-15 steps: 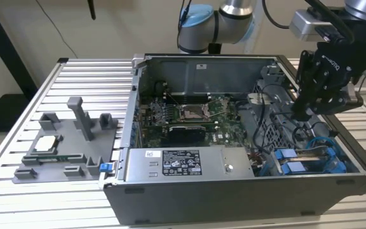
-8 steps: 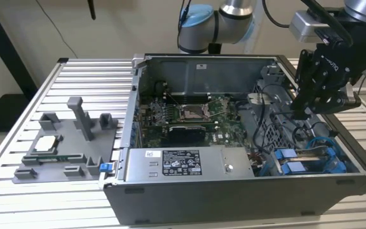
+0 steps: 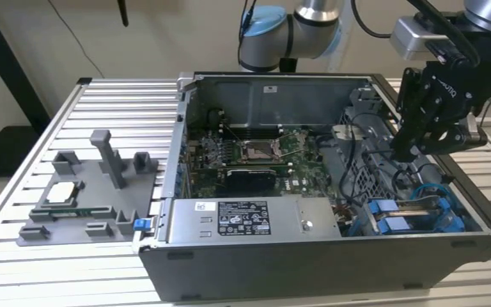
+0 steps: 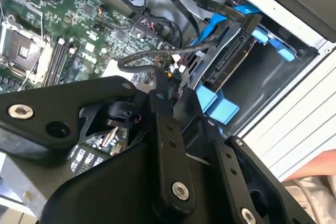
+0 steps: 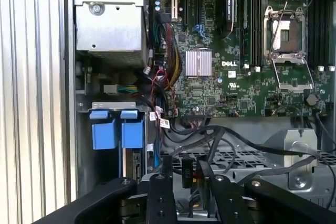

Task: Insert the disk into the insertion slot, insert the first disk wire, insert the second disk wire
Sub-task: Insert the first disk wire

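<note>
Gripper [image 3: 406, 150]: hanging over the drive corner of the case [image 3: 314, 268], at the exterior view's right; fingers [image 5: 160, 198] open around the black plug of a wire.
Wire [image 5: 187, 174]: plug sitting between the fingertips in the first wrist view. In the second wrist view the braided run [image 4: 152, 56] is looping away over the board, and its far end is getting lost among other cables.
Disk [image 5: 134, 163]: sitting in the slot, with a thin edge and two blue tabs [image 5: 103, 129] showing; label facing out of sight.
Slot [image 5: 110, 106]: opening in the grey cage near the power supply [image 3: 254, 217]; interior mostly covered by disk and gripper.
Disk ports: hiding behind the fingers; cannot tell whether any wire is seated.
Board [image 3: 254, 153]: lying in the case, running off the frame edge in both wrist views.
</note>
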You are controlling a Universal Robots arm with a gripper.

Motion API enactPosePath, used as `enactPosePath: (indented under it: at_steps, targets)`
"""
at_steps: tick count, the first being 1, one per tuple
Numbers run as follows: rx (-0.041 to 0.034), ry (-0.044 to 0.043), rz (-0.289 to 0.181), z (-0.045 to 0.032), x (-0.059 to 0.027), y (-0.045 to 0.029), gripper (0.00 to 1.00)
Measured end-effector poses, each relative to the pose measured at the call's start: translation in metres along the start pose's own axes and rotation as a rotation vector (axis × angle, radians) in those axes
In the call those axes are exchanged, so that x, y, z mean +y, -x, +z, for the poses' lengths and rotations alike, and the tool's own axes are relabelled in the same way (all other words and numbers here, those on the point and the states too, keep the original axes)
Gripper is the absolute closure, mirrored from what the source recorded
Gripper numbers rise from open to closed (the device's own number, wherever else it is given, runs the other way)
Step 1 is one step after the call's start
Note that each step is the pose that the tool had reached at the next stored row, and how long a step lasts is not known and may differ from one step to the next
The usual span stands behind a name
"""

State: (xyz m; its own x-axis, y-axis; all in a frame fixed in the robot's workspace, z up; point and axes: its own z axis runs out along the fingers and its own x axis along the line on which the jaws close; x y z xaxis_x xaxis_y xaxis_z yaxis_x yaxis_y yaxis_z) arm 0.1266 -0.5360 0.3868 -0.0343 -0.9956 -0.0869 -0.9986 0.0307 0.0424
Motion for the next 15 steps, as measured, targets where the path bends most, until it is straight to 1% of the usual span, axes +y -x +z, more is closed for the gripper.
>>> enactPosePath:
  at_steps: [2, 4, 5, 13, 14, 15]
  targets:
    - [-0.0069, -0.0062, -0.001, 0.0017, 0.0, -0.0001, 0.0]
    - [-0.0086, -0.0148, -0.002, 0.0027, -0.0001, -0.0002, 0.0]
    - [-0.0086, -0.0161, -0.003, 0.0027, -0.0002, -0.0002, 0.0]
    - [-0.0088, -0.0162, -0.003, 0.0027, -0.0001, -0.0002, 0.0]
    - [-0.0088, -0.0163, -0.003, 0.0027, -0.0001, -0.0002, 1.0]
    - [-0.0089, -0.0164, -0.003, 0.0027, -0.0001, -0.0002, 1.0]
